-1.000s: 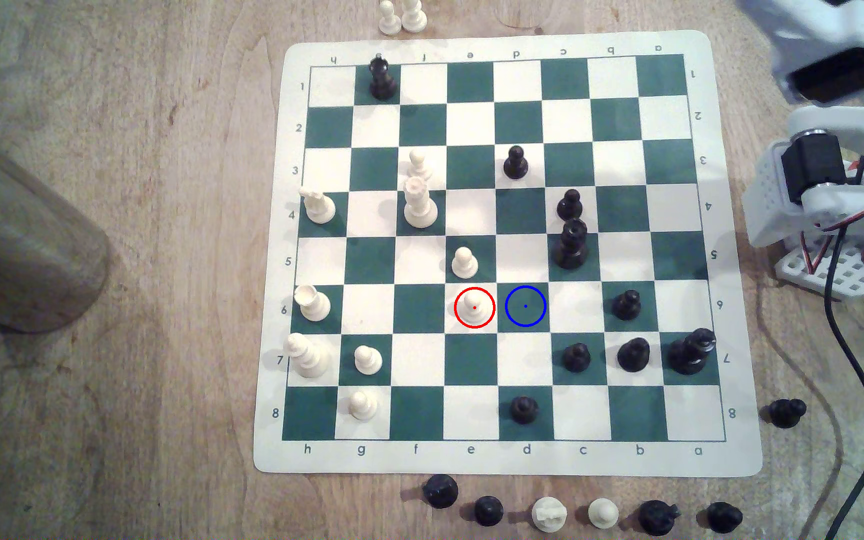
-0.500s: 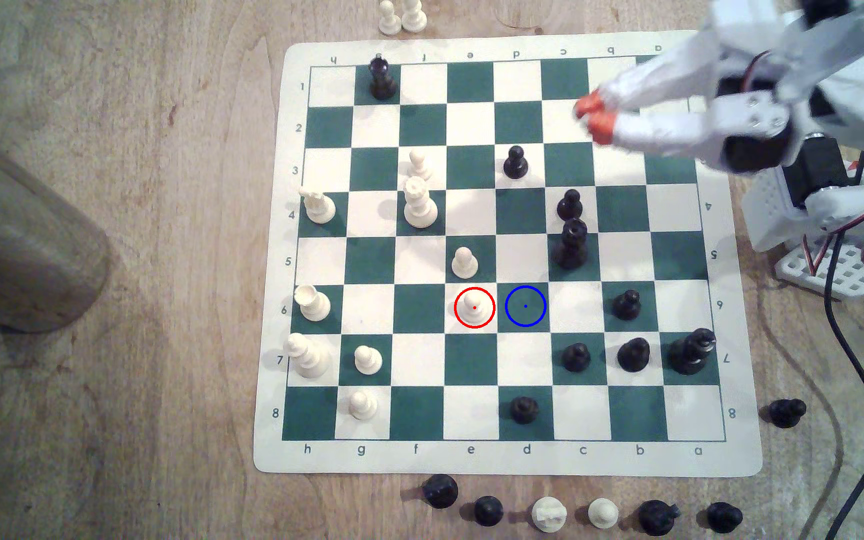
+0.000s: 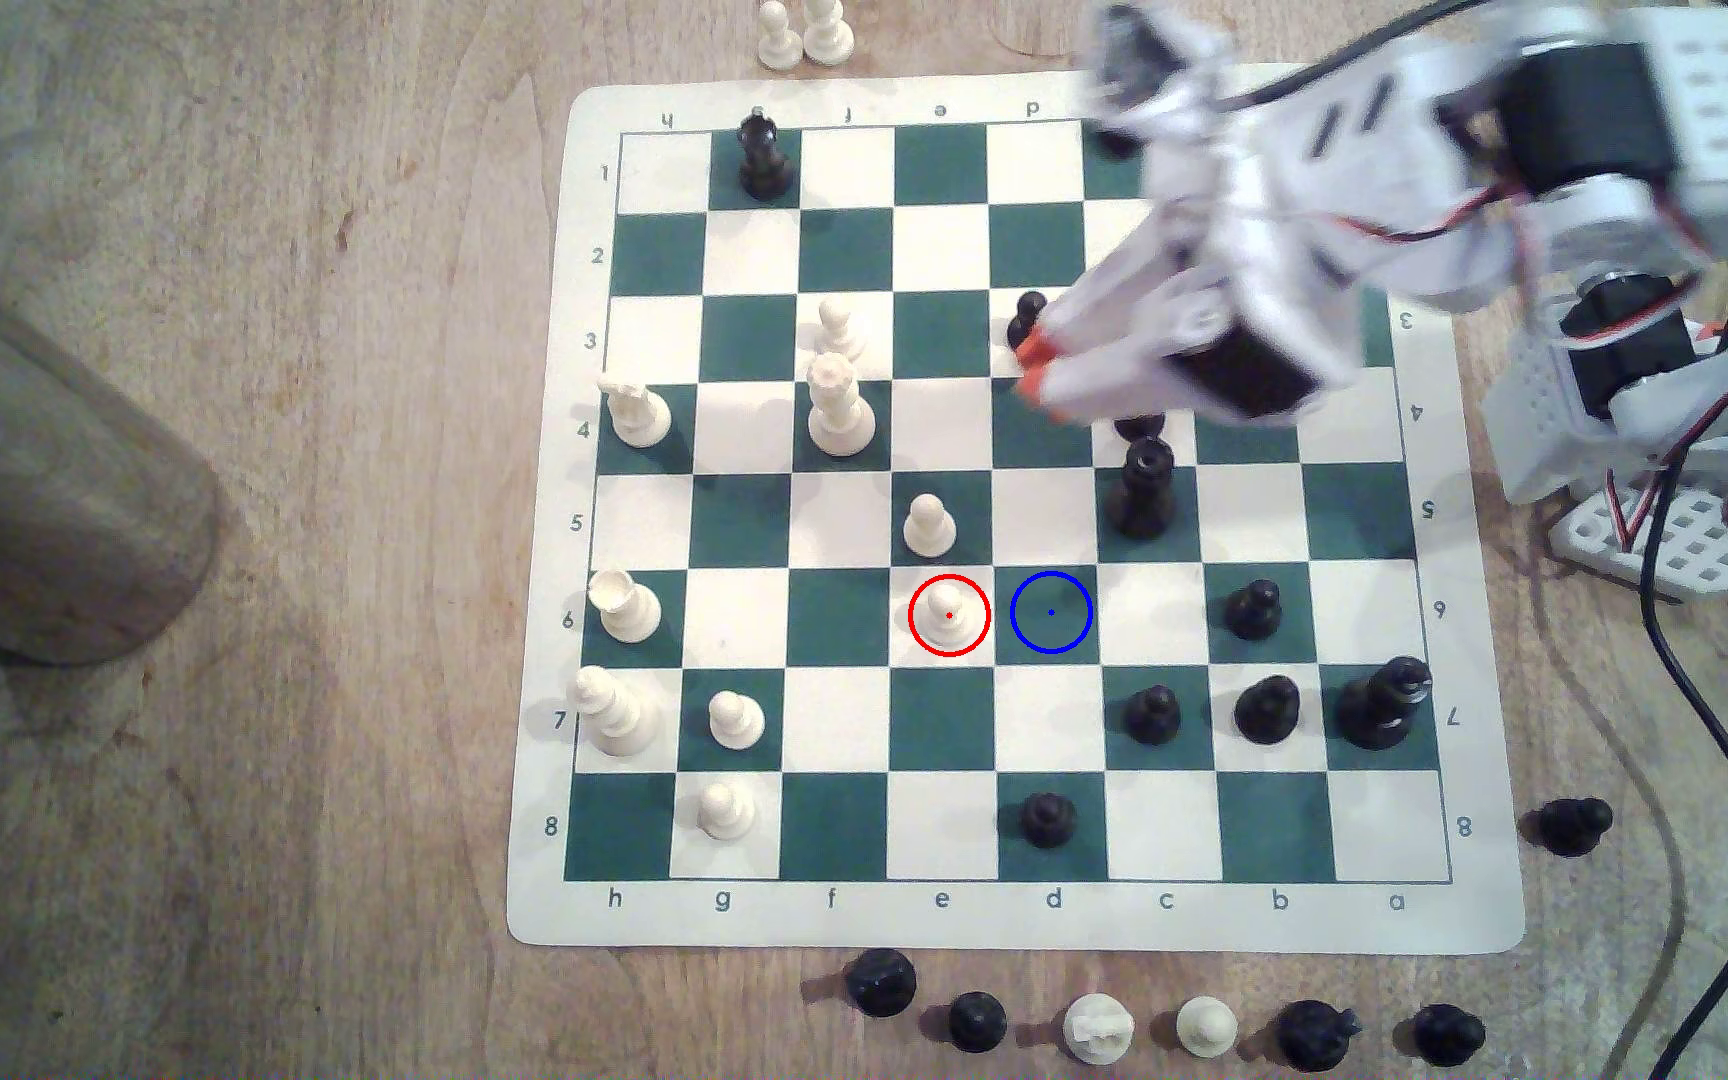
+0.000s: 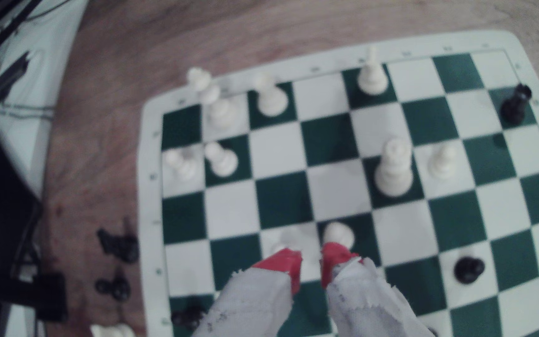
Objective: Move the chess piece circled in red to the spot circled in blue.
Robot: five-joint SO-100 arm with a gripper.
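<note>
Over the board's middle rows, my hand (image 3: 1029, 371) hangs empty, orange tips slightly spread, well apart from the red-ringed pawn (image 3: 947, 613). It stands upright on its white square, just left of the blue-ringed green square (image 3: 1051, 613) in the exterior view.

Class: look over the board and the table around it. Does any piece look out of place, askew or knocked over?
No. Below the board's bottom edge in the exterior view, the cream pieces stand upright among the captured pieces. On the chessboard, every piece visible stands upright, including the red-circled pawn.
</note>
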